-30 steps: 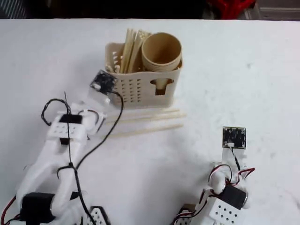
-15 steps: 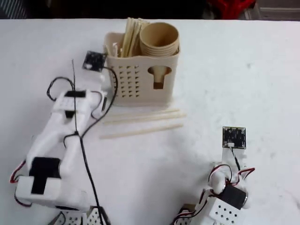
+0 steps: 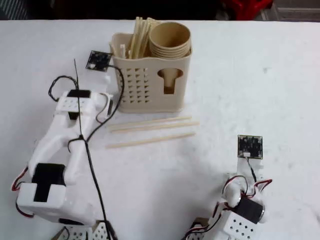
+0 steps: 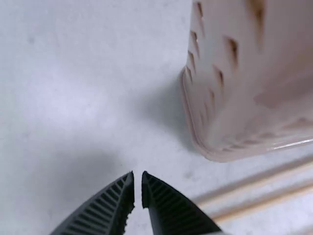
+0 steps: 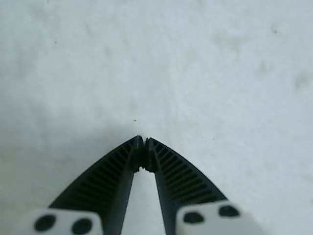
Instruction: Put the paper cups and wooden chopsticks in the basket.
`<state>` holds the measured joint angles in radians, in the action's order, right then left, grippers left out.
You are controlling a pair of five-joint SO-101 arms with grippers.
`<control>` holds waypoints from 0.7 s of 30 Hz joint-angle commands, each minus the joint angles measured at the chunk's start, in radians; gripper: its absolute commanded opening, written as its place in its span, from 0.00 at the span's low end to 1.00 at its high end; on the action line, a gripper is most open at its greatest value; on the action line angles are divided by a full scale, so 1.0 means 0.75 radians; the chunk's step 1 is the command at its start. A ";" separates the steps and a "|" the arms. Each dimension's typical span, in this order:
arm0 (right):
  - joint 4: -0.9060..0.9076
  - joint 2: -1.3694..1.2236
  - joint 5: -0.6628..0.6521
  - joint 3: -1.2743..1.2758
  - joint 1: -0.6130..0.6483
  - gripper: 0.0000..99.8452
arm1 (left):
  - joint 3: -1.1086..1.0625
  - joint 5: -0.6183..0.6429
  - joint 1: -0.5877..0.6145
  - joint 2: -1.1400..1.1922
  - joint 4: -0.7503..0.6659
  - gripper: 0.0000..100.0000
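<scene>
Protruding chopsticks (image 3: 138, 34), lower ends inside basket (image 3: 145, 92)

There is 1 basket (image 3: 145, 92), 1 stack of paper cups (image 3: 172, 50) and 3 loose wooden chopsticks (image 3: 155, 125).

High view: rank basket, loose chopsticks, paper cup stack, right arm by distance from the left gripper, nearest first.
From the left gripper:
1. Basket, right beside it, and loose chopsticks, on the table before the basket: too close to call.
2. Paper cup stack, in the basket's right side.
3. Right arm, far right, near edge.
</scene>
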<state>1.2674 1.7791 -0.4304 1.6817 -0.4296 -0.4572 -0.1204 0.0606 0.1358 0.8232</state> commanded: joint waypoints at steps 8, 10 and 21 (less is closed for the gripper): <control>0.003 0.024 0.008 0.012 -0.007 0.02 | -0.526 -0.002 0.050 -0.539 -0.286 0.03; 0.003 0.024 0.008 0.012 -0.007 0.02 | -0.563 -0.002 0.069 -0.629 -0.286 0.03; 0.003 0.024 0.008 0.012 -0.007 0.02 | -0.411 0.219 0.093 -0.431 -0.297 0.03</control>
<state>1.2674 1.7791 -0.4304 1.6817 -0.4296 -0.8531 -0.0238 0.1189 -0.2355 0.6252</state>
